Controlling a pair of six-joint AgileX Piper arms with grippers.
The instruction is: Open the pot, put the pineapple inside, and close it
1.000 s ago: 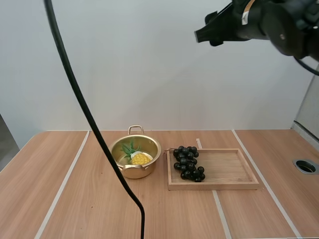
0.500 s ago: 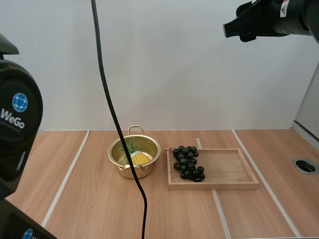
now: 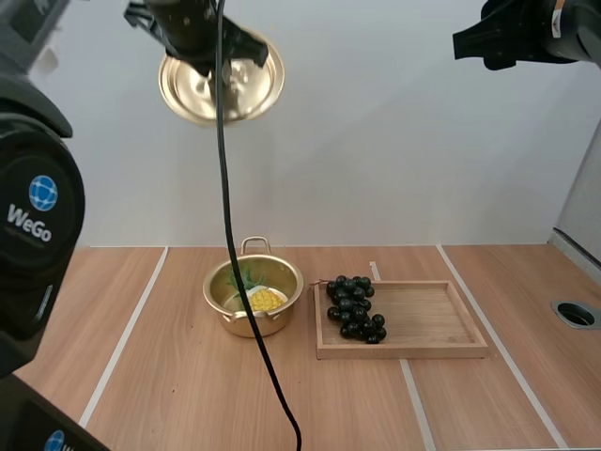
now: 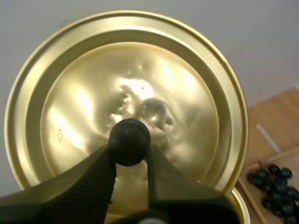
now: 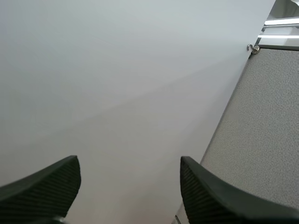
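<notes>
A golden pot (image 3: 254,297) stands open on the table with a yellow pineapple (image 3: 264,299) lying inside it. High above the pot, my left gripper (image 3: 192,33) holds the golden lid (image 3: 222,83) in the air. Seen from the left wrist, the fingers (image 4: 96,175) pinch the lid's black knob (image 4: 130,141), and the lid (image 4: 187,93) faces the camera. My right gripper (image 3: 470,45) is raised far to the right, away from the table. Its fingers (image 5: 44,186) stand wide apart with nothing between them.
A wooden tray (image 3: 423,324) lies right of the pot with a bunch of dark grapes (image 3: 354,307) at its left end. The grapes (image 4: 275,184) also appear past the lid's rim. A round hole (image 3: 576,314) sits in the table at the far right.
My left arm has swung into the high view carrying the lid up above the pot. The right arm has drifted further right. The pot, pineapple and tray have not moved.
</notes>
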